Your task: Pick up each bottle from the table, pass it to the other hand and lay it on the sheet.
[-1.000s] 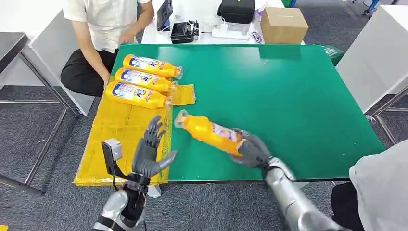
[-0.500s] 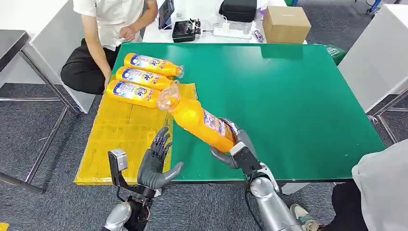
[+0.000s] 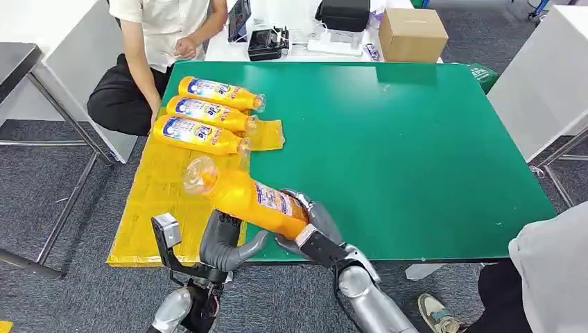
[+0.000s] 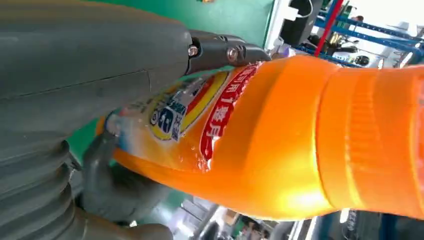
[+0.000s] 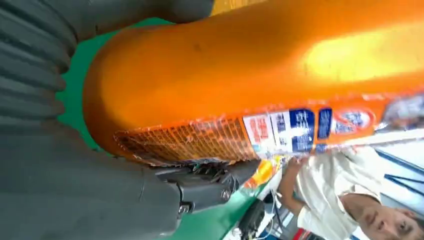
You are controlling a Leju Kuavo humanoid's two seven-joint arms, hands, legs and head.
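Fingers on the left hand (image 3: 223,241) are extended under the orange bottle (image 3: 246,197), open and not clamped on. Right hand (image 3: 310,223) grips the bottle's base end, holding it tilted above the table's (image 3: 416,139) near edge, cap toward the yellow sheet (image 3: 170,187), where three bottles (image 3: 201,115) lie side by side.

Right robot hand (image 3: 310,229) reaches leftward from its silver arm, fingers wrapped around a bottle (image 3: 239,195). Left robot hand (image 3: 223,243) is raised beneath it, thumb extended.
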